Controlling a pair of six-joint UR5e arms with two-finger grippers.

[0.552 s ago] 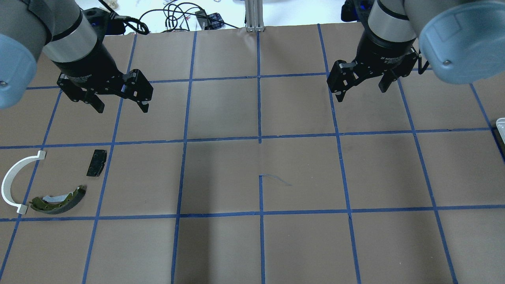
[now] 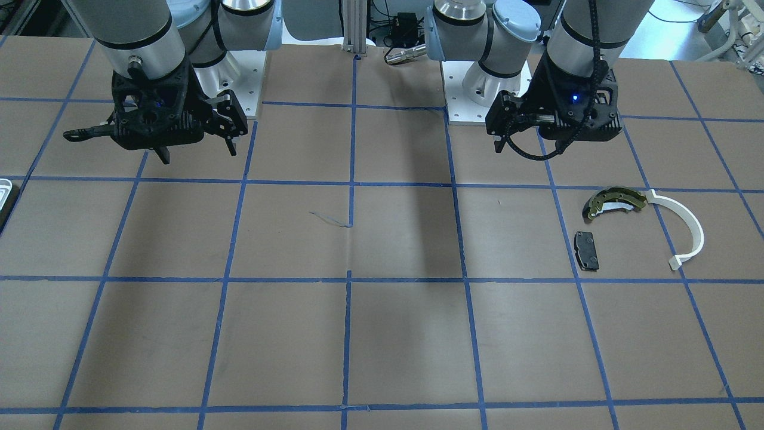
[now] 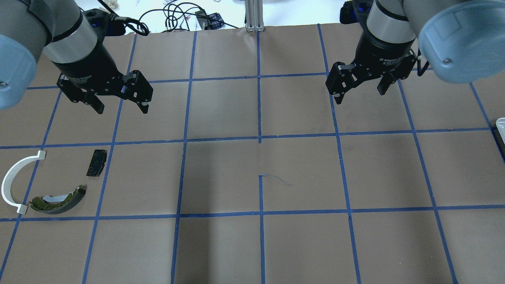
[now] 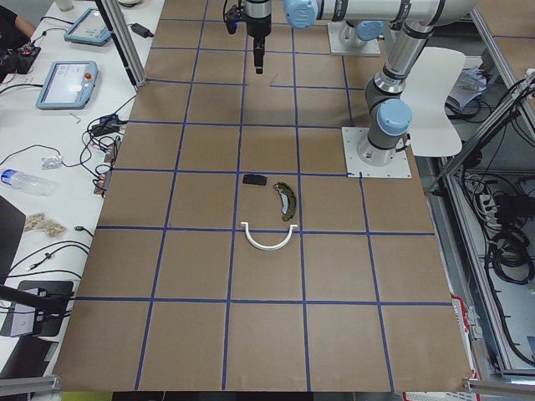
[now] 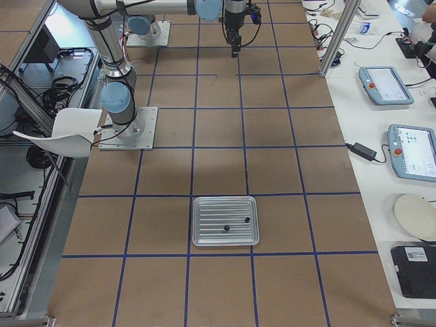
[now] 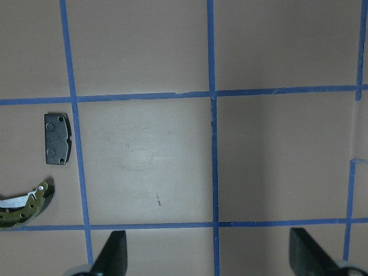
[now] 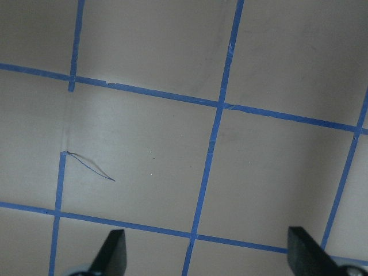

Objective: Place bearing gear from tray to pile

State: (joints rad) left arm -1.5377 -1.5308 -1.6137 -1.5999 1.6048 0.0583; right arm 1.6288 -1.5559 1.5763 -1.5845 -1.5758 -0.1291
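Note:
The silver tray [image 5: 225, 221] lies on the table's right side. It holds two small dark parts, one [image 5: 226, 227] near its middle and one [image 5: 246, 220] further right; I cannot tell which is the bearing gear. Only the tray's edge [image 3: 501, 125] shows in the overhead view. The pile lies front left: an olive-gold brake shoe [image 3: 59, 199], a black brake pad [image 3: 96, 162] and a white half-ring [image 3: 15, 181]. My left gripper [image 3: 121, 107] is open and empty, above the table behind the pile. My right gripper [image 3: 360, 94] is open and empty, far from the tray.
Brown paper with a blue tape grid [image 3: 260, 138] covers the table. Cables [image 3: 173, 17] and a metal post [image 3: 254, 15] stand past the far edge. Tablets [image 5: 385, 85] lie on the side bench.
My right gripper has not moved. The left gripper and the pile have not moved.

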